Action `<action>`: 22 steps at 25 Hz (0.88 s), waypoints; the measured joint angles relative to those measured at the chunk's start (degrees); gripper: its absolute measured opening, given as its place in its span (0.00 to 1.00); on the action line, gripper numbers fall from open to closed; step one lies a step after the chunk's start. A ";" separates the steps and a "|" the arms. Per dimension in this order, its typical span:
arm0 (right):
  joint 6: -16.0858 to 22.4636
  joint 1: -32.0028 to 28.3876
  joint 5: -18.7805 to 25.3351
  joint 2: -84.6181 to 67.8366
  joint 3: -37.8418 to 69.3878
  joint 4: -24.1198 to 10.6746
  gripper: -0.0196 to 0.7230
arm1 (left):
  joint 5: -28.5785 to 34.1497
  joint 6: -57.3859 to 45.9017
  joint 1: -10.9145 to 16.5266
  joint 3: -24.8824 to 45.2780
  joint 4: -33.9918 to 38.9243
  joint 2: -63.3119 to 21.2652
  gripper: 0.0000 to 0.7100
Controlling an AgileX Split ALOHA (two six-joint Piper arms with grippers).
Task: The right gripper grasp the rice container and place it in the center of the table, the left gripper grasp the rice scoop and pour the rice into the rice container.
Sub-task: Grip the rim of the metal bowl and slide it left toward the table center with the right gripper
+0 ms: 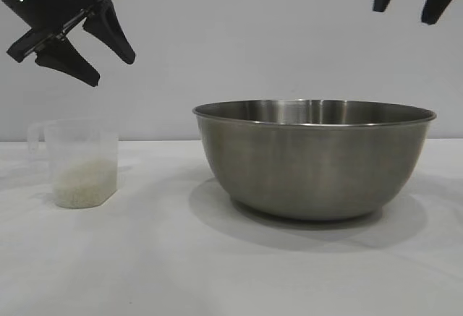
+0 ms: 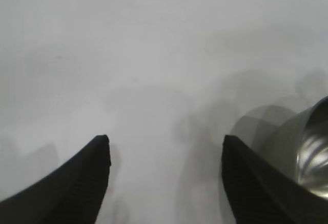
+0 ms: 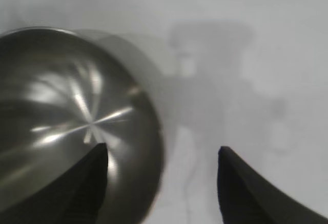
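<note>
A: At ten o'clock we saw the left gripper (image 1: 112,70) hanging with fingers spread, holding nothing, above the scoop (image 1: 76,163), which stood on the table (image 1: 166,265) with rice (image 1: 83,184) inside.

B: We found the bowl (image 1: 315,160) at three o'clock, empty. At one o'clock the right gripper (image 1: 406,14) hung apart-fingered, empty, above it.

Rice scoop (image 1: 81,163) left of rice container (image 1: 314,158) — both on table (image 1: 159,265)

A plain pale grey wall (image 1: 239,41) rises behind the white matte tabletop, under soft, even light.
</note>
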 joint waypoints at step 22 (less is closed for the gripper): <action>-4.13 0.13 -10.49 12.24 2.06 3.84 0.03 | 0.13 0.00 0.00 0.00 0.00 0.00 0.65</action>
